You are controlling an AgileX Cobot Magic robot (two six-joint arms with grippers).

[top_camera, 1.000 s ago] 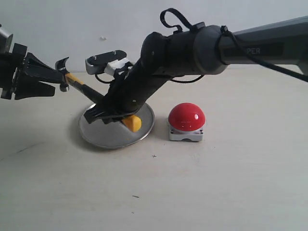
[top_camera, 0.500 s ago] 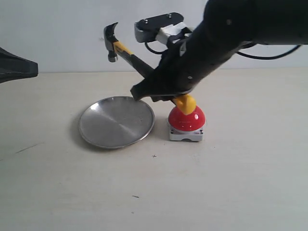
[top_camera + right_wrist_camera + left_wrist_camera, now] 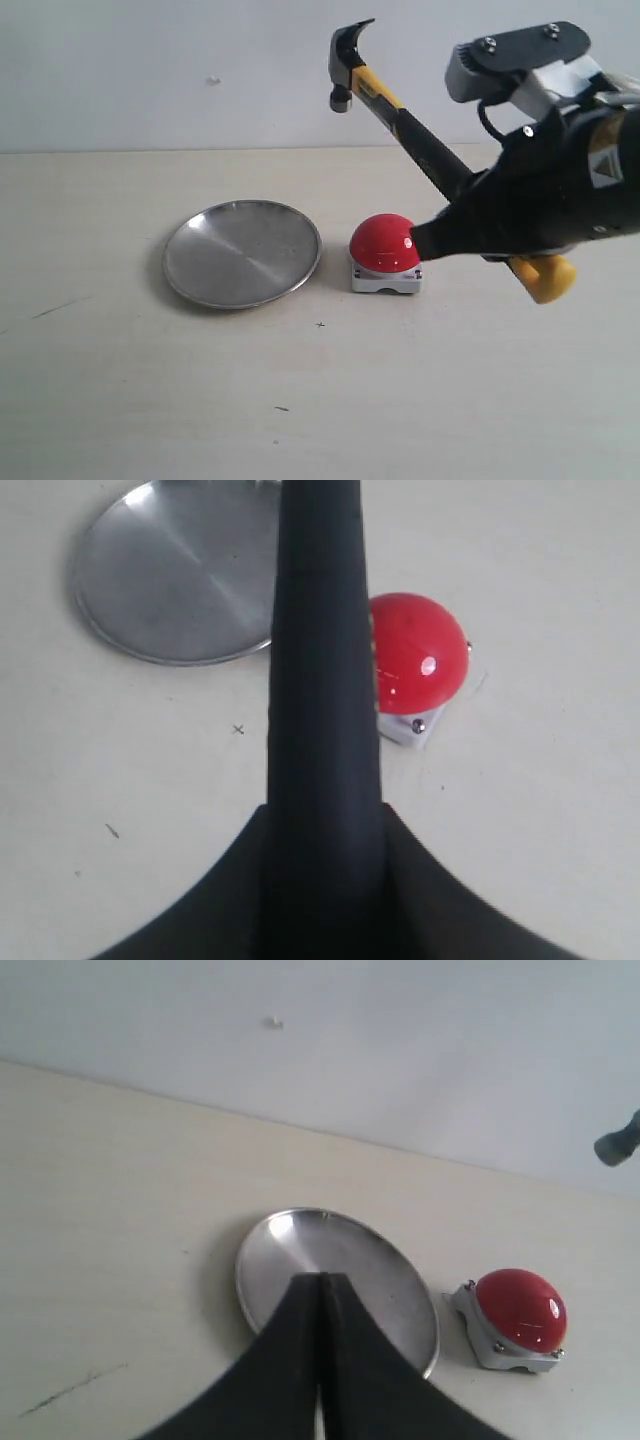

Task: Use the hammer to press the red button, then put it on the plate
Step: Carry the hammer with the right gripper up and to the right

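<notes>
My right gripper (image 3: 455, 225) is shut on the black handle of the hammer (image 3: 400, 112) and holds it in the air, tilted. Its steel head (image 3: 350, 62) points up and left, above the red button (image 3: 388, 243). The yellow handle end (image 3: 545, 278) hangs low to the right of the button. In the right wrist view the handle (image 3: 320, 630) runs out from my right gripper (image 3: 322, 820), between the plate (image 3: 170, 575) and the red button (image 3: 420, 650). The silver plate (image 3: 243, 252) lies empty left of the button. My left gripper (image 3: 321, 1278) is shut and empty, looking down on the plate (image 3: 385, 1260).
The red button (image 3: 520, 1305) sits on a square light-grey base (image 3: 385, 278) right beside the plate's rim. The pale tabletop meets a white wall behind. The hammer's head (image 3: 620, 1143) shows at the edge of the left wrist view.
My right gripper has carried the hammer up and to the right, from over the plate past the button. My left gripper has shut and drawn back out of the exterior view.
</notes>
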